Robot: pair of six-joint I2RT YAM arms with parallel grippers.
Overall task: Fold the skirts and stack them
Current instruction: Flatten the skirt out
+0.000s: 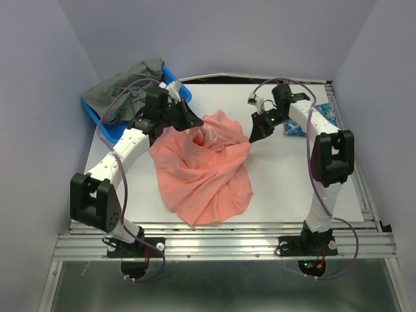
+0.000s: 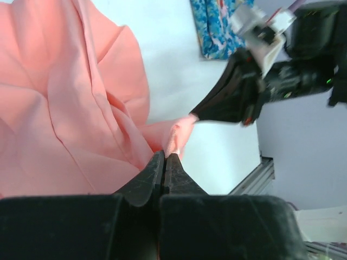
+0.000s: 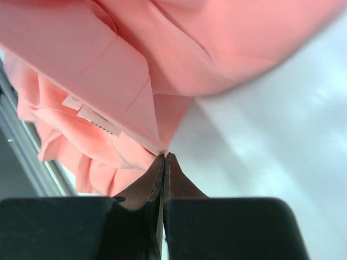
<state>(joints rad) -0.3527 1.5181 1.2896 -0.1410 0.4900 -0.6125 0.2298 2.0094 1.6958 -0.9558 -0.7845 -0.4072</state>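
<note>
Left gripper point(image 2: 164, 158) and right gripper point(image 3: 164, 157), jaws pressed together, each pinching an edge of the salmon-pink skirt point(image 1: 201, 172), which lies crumpled at mid-table point(image 1: 292, 182). The blue floral skirt point(image 1: 296, 127) lies at the far right.

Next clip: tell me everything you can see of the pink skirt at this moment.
The pink skirt is plain salmon-pink, soft, thin-looking cloth with pleat-like folds. It is not folded and lies rumpled in a loose heap on the white table between the two arms. Its far edge seems lifted. The left gripper and the right gripper are each shut on that edge. The right wrist view shows small white labels sewn on the inside near a stitched band.
</note>
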